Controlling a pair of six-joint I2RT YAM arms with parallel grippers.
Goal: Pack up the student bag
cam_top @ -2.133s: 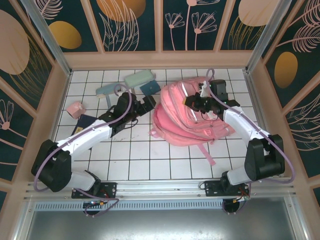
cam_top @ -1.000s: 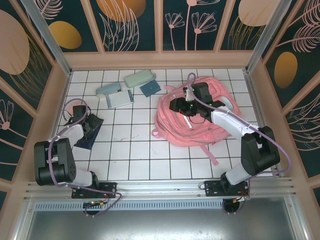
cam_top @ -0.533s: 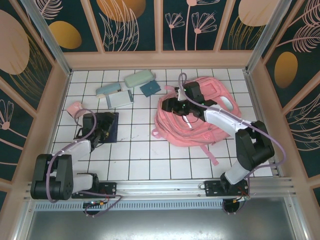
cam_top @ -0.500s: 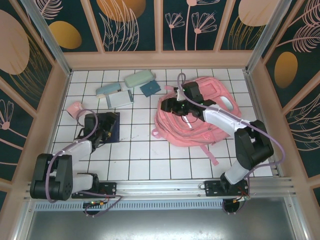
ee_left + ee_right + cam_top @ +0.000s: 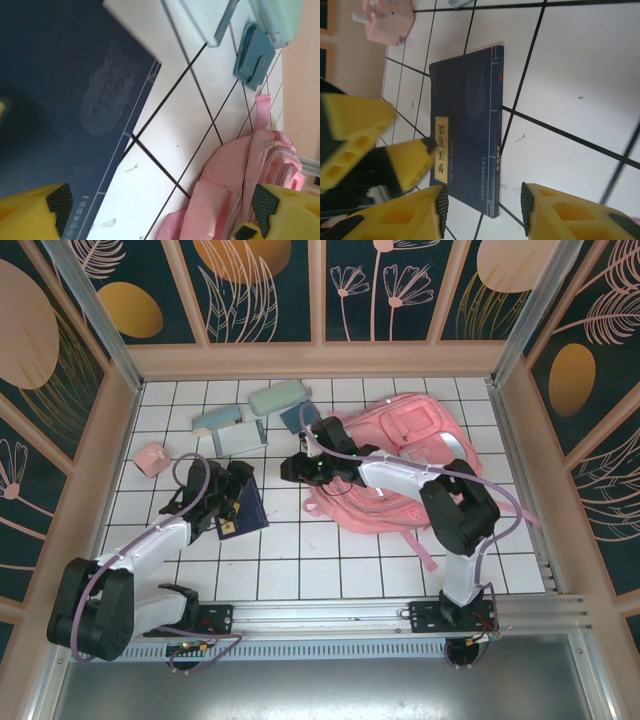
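Pink student bag (image 5: 420, 430) lies at the table's (image 5: 330, 560) two o'clock. Left gripper (image 5: 161, 210) gapes wide over the navy book (image 5: 250, 512) at eight o'clock, perhaps touching it; right gripper (image 5: 482, 210), half-open, holds nothing.

We counted one student bag (image 5: 420, 425), at two o'clock in the top view. There was one dark blue book (image 5: 245, 518) at nine o'clock and one small pink box (image 5: 150, 458) at ten. At eleven o'clock we counted four flat items: one mint case (image 5: 278, 397), one pale blue case (image 5: 217, 419), one pale pad (image 5: 238, 439) and one blue pouch (image 5: 295, 417). We also counted two grippers: the left gripper (image 5: 232, 498) and the right gripper (image 5: 296, 468).
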